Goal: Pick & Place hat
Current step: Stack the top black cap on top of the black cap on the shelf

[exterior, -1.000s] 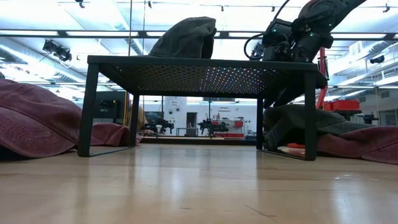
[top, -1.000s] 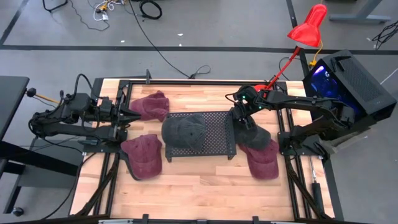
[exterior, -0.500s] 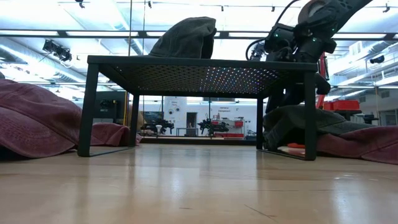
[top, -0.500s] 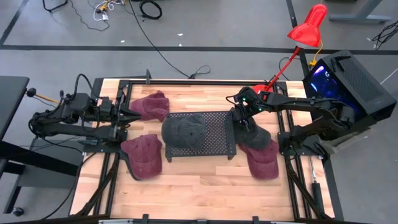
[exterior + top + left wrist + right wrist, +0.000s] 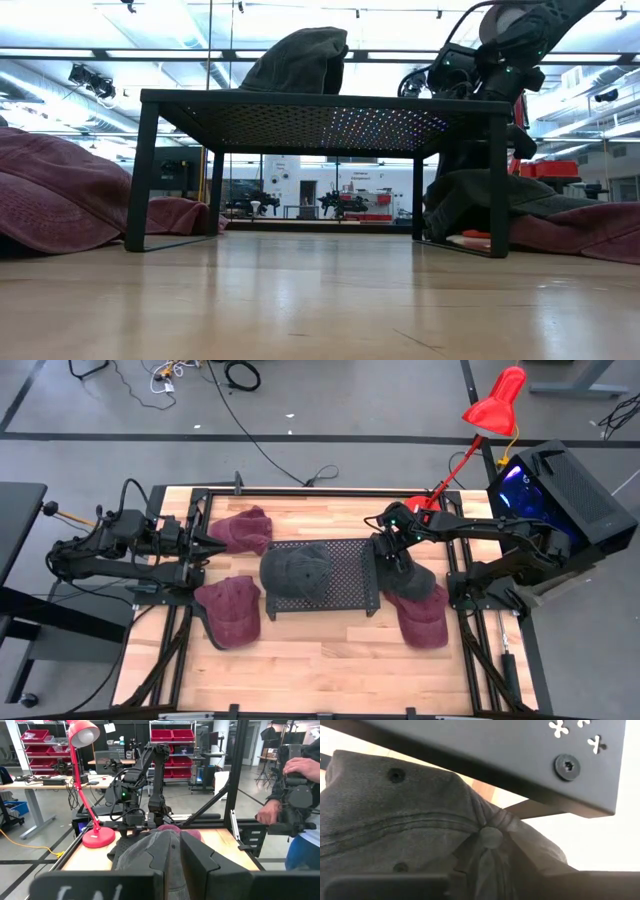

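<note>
Hat [image 5: 420,820] top button, right wrist only.

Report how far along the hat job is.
Done: one grey hat sits on the black mesh stand. In hand: the right end effector is down on a second grey hat beside the stand, pinching its crown. Left: three maroon hats on the table; the left end effector waits shut.

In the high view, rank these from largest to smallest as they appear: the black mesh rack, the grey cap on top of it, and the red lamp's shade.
1. Black mesh rack, clearly the widest.
2. Grey cap sitting on the rack.
3. Red lamp shade, smallest, though it stands nearer the overhead camera, so it may look bigger than it is.
</note>
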Robot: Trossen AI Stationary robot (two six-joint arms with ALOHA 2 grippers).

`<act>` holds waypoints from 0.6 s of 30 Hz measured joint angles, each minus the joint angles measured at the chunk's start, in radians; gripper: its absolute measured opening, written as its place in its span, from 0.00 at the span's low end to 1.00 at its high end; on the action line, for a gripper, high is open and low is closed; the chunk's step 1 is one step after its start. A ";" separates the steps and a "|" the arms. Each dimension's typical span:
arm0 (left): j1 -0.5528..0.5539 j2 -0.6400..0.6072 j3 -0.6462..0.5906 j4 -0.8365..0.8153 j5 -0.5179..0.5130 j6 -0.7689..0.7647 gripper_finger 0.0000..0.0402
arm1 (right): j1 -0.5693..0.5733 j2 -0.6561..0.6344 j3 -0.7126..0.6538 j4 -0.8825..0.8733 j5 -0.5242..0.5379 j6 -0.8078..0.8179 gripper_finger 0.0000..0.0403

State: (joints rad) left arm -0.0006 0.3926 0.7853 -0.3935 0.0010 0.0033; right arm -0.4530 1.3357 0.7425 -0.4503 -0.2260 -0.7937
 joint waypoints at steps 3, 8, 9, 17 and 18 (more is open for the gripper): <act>0.000 0.000 0.000 0.000 0.000 0.000 0.12 | 0.000 0.000 0.000 -0.001 0.000 0.000 0.14; 0.000 0.000 0.000 0.000 0.000 0.000 0.12 | 0.000 0.000 0.000 -0.010 0.000 0.000 0.02; 0.000 0.000 0.000 0.000 0.000 0.000 0.12 | 0.000 0.000 0.000 -0.012 0.000 0.000 0.01; 0.000 0.000 0.000 0.000 0.000 0.000 0.12 | 0.000 -0.002 0.000 -0.014 0.007 0.034 0.02; 0.000 0.000 0.000 0.000 0.000 0.000 0.12 | 0.002 -0.002 0.000 -0.013 0.005 0.032 0.03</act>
State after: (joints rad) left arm -0.0006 0.3927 0.7853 -0.3935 0.0010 0.0033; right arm -0.4508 1.3334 0.7422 -0.4637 -0.2214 -0.7618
